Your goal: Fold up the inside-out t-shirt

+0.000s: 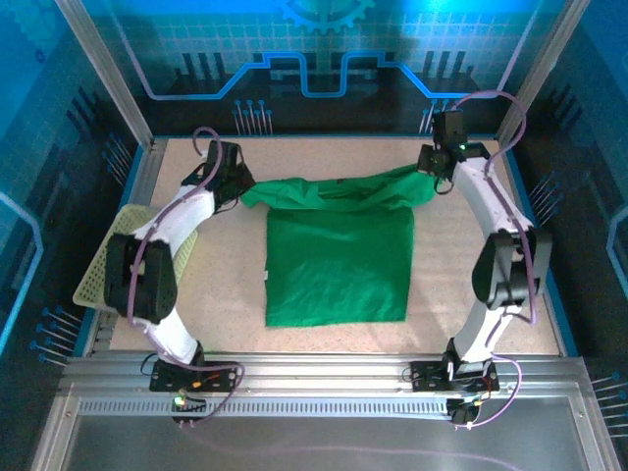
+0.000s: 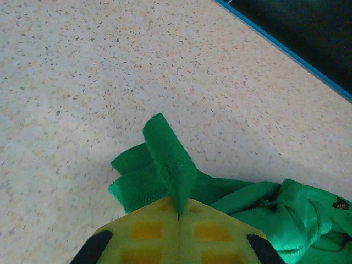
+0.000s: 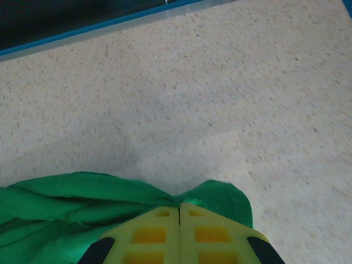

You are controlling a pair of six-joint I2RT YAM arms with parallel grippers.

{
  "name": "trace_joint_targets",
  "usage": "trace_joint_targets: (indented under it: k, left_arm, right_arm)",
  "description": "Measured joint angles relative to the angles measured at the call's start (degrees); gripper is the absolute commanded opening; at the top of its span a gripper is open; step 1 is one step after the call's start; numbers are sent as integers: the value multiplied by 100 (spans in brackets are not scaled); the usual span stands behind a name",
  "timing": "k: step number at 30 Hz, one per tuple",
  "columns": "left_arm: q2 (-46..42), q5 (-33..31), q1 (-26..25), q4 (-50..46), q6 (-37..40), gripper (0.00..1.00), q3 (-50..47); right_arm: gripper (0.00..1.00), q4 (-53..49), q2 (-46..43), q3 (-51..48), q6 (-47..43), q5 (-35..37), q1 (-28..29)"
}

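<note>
- Your left tool (image 2: 179,213) is clamped shut on the green t-shirt (image 1: 339,265) at its upper-left corner.
- Your right tool (image 3: 180,206) pinches the upper-right corner.
- The shirt body lies flat mid-frame on the bench (image 1: 226,285).

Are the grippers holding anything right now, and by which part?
Both are shut on the green t-shirt: the left gripper pinches a bunched fold at its far left end, the right gripper its far right end.

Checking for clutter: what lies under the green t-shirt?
Speckled table shows all around the t-shirt; the patch beneath is covered by the cloth and cannot be seen.
</note>
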Motion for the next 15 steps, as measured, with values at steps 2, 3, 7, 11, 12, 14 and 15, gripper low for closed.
trace_joint_targets:
  k: [2,3,7,11,12,14,15]
  left_arm:
    - [448,-15,42,11,0,0,387]
    - [634,-15,55,13,0,0,568]
    - [1484,-13,153,-146,31,13,1600]
    - [2411,-59,273,-669,109,26,3093]
    - [2577,-105,306,-822,111,29,3416]
    - [2785,-225,374,-1189,153,46,3917]
    - [2813,-289,400,-1353,146,51,4070]
  right_arm:
    - [0,37,527,546,-2,0,-7]
    - [0,44,750,787,-2,-4,-17]
    - [1,-122,1670,1967,-4,-24,-111]
    - [38,-586,2717,3738,0,-68,-229]
    - [46,-678,2918,4109,-35,-68,-251]
    - [62,-984,3309,4898,-48,-50,-291]
    - [65,-1110,3410,5141,-61,-22,-306]
